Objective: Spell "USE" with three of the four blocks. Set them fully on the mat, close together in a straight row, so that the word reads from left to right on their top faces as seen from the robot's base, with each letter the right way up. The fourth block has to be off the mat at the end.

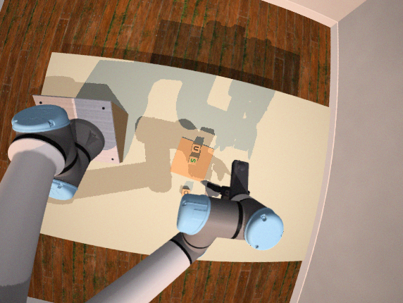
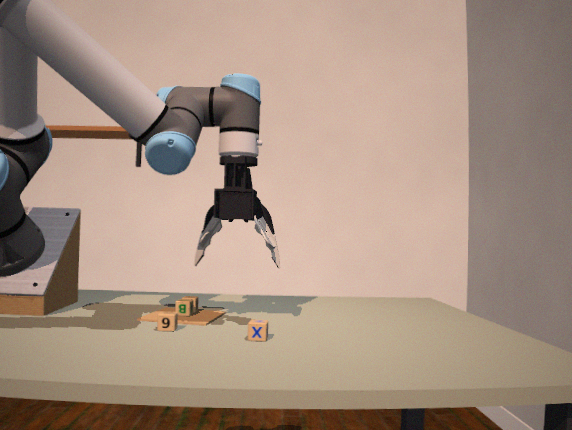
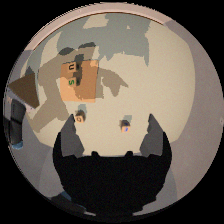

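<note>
Two of the word's blocks lay on the orange mat [image 1: 206, 167] [image 2: 215, 316] [image 3: 88, 92], just right of centre in the top view: the U block [image 1: 196, 148] [image 2: 194, 303] [image 3: 71, 66] near its upper edge, the S block [image 1: 193, 160] [image 2: 183, 307] [image 3: 72, 82] just below. Seen from my base at the left of that frame, the word would run downward, so U stood first and S second, leaving mat below S for the E. Both seemed placed for that order. Off the mat, below it in the top view, sat a block topped with a round O-like mark [image 1: 185, 192] [image 2: 166, 321] [image 3: 79, 118]; I judged it the spare, rightly kept off. A block with a blue X on its side [image 2: 257, 331] [image 3: 126, 129] rested on the pale table [image 1: 285, 141] [image 2: 375, 355] [image 3: 170, 75], right of the spare in the exterior view. Its blue top letter was too small to read, but was probably the E, by elimination. My gripper [image 1: 226, 187] [image 2: 237, 265] [image 3: 111, 114] hung above the table, fingers wide, pointing down and holding nothing, likely spread to straddle that block. A skewed grip could have turned the letter or nudged S when set down.
</note>
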